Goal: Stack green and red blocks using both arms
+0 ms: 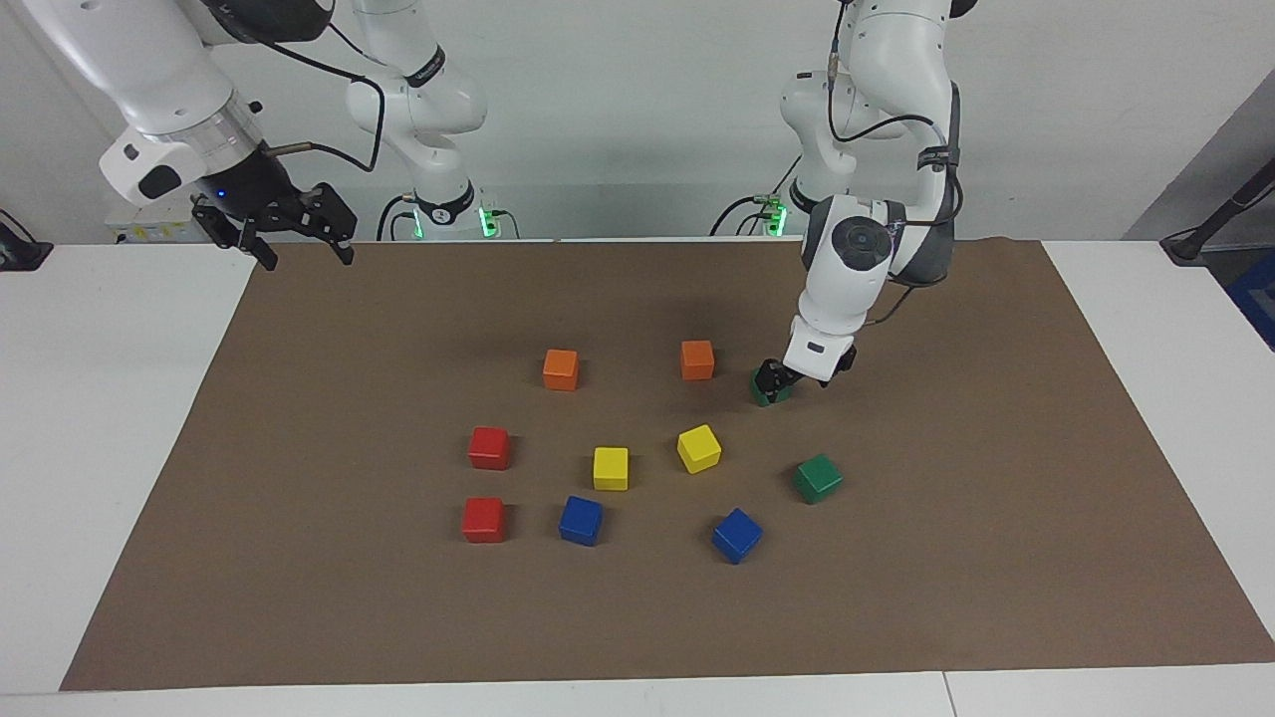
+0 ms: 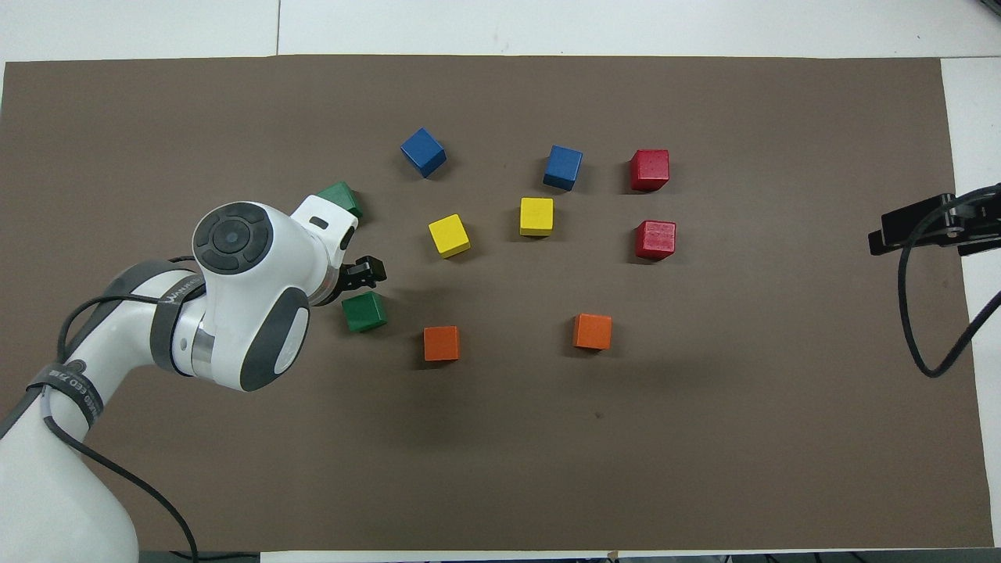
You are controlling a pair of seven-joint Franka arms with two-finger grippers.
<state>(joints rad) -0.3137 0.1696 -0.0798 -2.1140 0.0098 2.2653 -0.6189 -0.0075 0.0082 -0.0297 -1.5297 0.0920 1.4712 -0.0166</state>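
Ten glossy cubes sit on a matte brown mat (image 1: 946, 558) over the white counter (image 1: 100, 418). The left arm bends steeply down, its end effector (image 1: 772, 381) spread wide above the green cube (image 1: 765, 396) beside an orange cube (image 1: 697, 359) — not lifted. The other green cube (image 1: 818, 478) lies farther out; two red cubes (image 1: 489, 448) (image 1: 483, 520) sit toward the right arm's end. The right end effector (image 1: 294, 242) hovers open over the mat's edge.
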